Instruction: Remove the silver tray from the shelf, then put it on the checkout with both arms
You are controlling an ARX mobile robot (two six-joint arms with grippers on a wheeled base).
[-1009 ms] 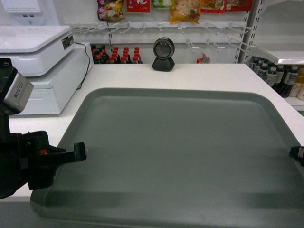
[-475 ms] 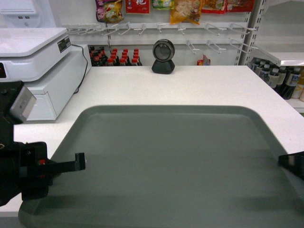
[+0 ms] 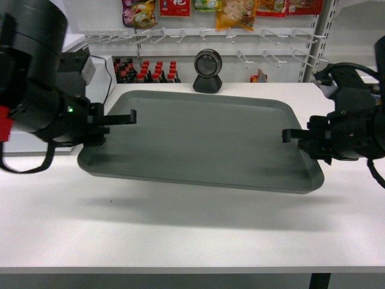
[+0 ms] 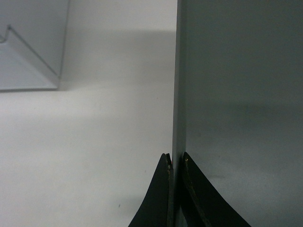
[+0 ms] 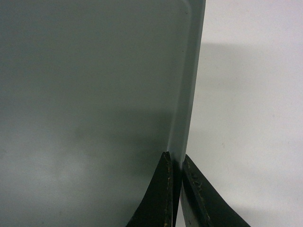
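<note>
1. I am in the placing step: the large flat matte grey-green tray with rounded corners and a low raised rim (image 3: 201,141) hangs between my two claws above the big white checkout tabletop (image 3: 180,229), casting a shadow below it, so I judge it is not yet set down.
2. My left claw (image 4: 174,163) is pinched tight on the tray's left rim, one finger on each face of the thin edge.
3. My right claw (image 5: 176,163) is clamped the same way on the right rim.
4. The next move, as I judge it, calls for lowering both sides evenly until the base rests flat, then parting both claws and drawing outward.
5. The tray looks smooth, stiff and unmarked; the tabletop is plain, smooth white.
6. A small black round scanner (image 3: 207,70) stands just behind the tray's far edge, and a white cash register (image 3: 78,66) sits behind my left arm.
</note>
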